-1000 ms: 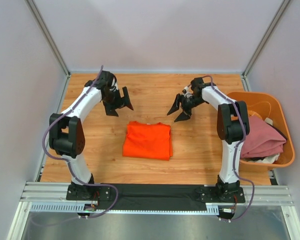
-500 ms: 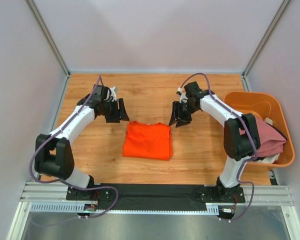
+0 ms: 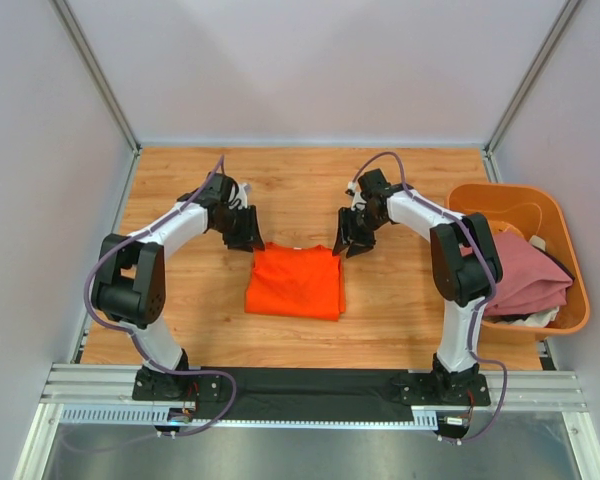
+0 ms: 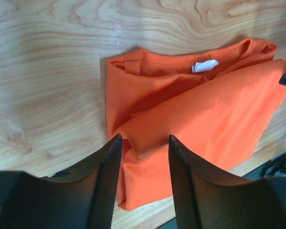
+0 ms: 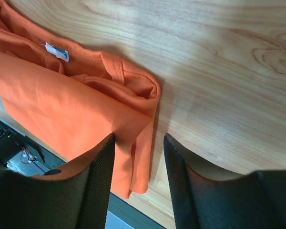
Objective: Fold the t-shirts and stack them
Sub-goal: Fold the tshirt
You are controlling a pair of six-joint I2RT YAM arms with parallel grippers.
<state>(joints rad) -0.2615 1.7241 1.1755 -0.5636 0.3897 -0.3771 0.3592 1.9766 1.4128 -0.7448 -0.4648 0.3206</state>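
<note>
A bright orange t-shirt [image 3: 295, 283] lies folded in a rough square at the middle of the wooden table. My left gripper [image 3: 248, 238] hangs over its far left corner and my right gripper [image 3: 345, 243] over its far right corner. In the left wrist view, the left gripper [image 4: 143, 139] is open, its jaws straddling the folded edge of the orange t-shirt [image 4: 200, 119]. In the right wrist view, the right gripper [image 5: 137, 138] is open over the orange t-shirt [image 5: 62, 105], one finger [image 5: 97, 176] at the cloth's side fold. A dusty pink t-shirt [image 3: 525, 280] lies bunched in the tub.
A rigid orange tub [image 3: 510, 200] stands at the table's right edge with the pink cloth lying inside it. White walls and metal posts close in the back and sides. A black strip [image 3: 310, 385] runs along the near edge between the arm bases.
Both grippers have come inward and down from the back of the table to the orange shirt's far corners. Their jaws have narrowed. The shirt has not moved.
</note>
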